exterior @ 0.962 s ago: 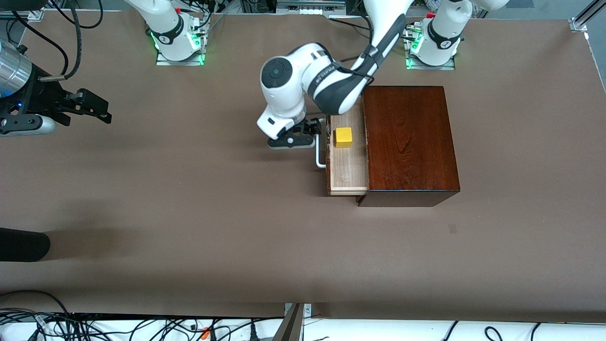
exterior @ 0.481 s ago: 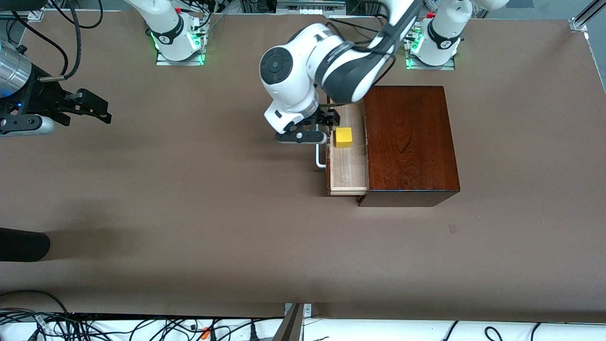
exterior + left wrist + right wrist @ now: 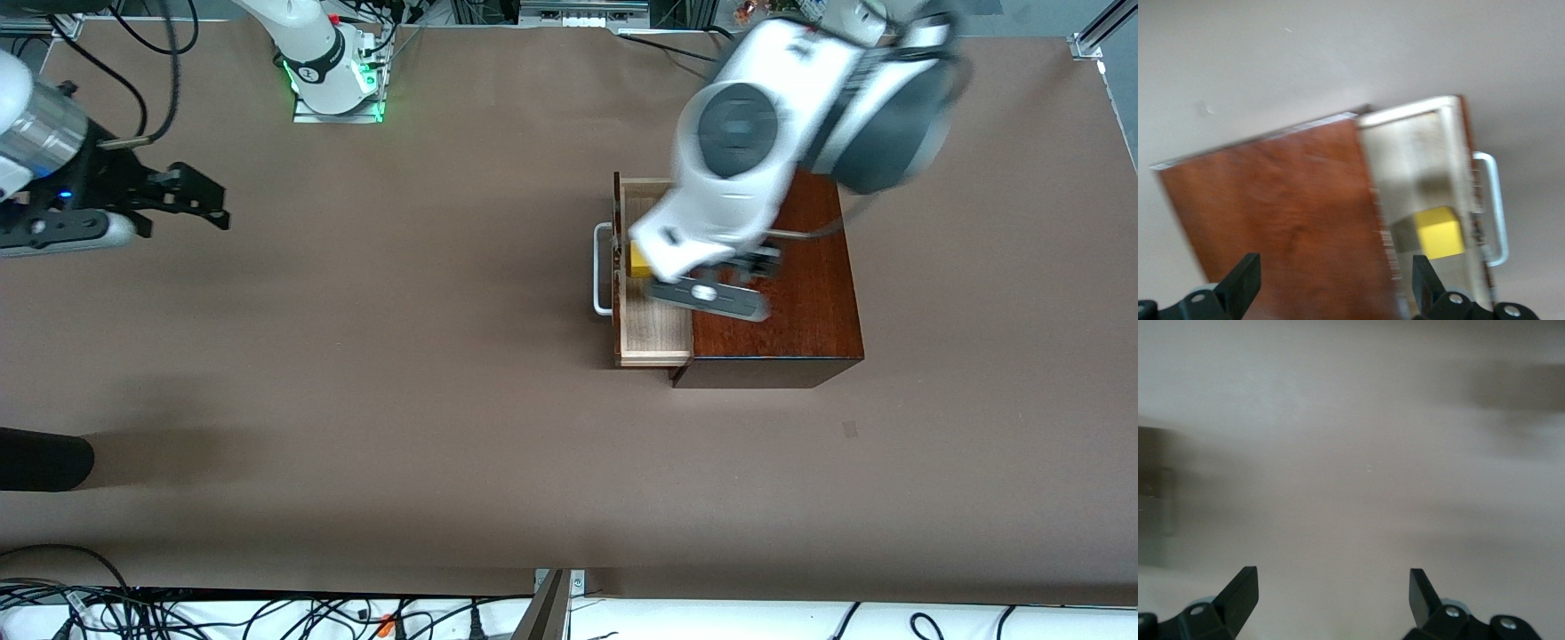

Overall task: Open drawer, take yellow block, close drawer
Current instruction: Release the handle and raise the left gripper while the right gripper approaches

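We see the yellow block lying in the pulled-out drawer, just beside one spread finger of the left gripper, which hangs empty above the box. The right gripper waits released over bare table.

box: glossy dark wood | drawer: pale raw wood inside | table: matt brown
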`<state>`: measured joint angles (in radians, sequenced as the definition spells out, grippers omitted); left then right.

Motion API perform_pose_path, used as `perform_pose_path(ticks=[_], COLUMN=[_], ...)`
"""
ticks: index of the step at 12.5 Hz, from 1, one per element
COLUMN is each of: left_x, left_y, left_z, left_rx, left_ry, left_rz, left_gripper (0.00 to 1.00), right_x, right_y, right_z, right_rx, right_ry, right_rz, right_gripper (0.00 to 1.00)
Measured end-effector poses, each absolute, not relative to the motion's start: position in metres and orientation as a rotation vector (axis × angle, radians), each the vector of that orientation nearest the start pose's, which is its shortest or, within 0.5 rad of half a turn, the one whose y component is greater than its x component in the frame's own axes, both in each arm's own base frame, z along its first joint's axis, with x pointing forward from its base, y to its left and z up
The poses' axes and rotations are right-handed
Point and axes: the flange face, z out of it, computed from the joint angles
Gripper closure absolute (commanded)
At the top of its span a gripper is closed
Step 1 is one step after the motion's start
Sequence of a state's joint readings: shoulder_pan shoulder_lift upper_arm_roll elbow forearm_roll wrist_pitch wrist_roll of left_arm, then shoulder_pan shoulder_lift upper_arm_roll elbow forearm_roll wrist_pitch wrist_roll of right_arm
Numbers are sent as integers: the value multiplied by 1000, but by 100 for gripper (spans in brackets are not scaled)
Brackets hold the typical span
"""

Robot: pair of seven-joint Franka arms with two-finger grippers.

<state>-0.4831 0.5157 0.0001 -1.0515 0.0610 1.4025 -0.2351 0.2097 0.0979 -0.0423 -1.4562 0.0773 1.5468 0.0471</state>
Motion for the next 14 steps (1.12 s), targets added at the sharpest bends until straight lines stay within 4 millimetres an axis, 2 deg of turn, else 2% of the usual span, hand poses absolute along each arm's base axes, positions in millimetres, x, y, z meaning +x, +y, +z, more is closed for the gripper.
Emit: perform_pose_path(ticks=[1, 3, 5, 7, 8, 10, 12, 14], left_x=[615, 621, 623, 616, 608, 589, 569, 554], left_y=[-281, -228, -178, -138, -122, -100, -81, -63], left_z=[545, 567, 585, 599, 603, 603, 598, 592], left_rx=[-3009, -3014, -3027, -3062, -3079, -3098, -3106, -3111], left_ry=[378, 400, 391, 342, 317, 277, 238, 197], left_rz=[187, 219, 239, 220, 183, 75, -30, -60], left_gripper=[0, 0, 0, 0, 0, 0, 0, 0], right_x=[569, 555, 533, 506, 491, 471, 460, 452], right_y=[126, 178, 253, 334, 373, 436, 487, 533], right_z=[622, 621, 607, 590, 582, 559, 526, 496], right_rx=[-3054, -3034, -3003, -2953, -2917, -2823, -2722, -2667], right_ry=[-238, -381, -581, -786, -882, -1077, -1267, -1468], right_rz=[23, 32, 72, 53, 12, -79, -151, -188], right_gripper=[0, 0, 0, 0, 0, 0, 0, 0])
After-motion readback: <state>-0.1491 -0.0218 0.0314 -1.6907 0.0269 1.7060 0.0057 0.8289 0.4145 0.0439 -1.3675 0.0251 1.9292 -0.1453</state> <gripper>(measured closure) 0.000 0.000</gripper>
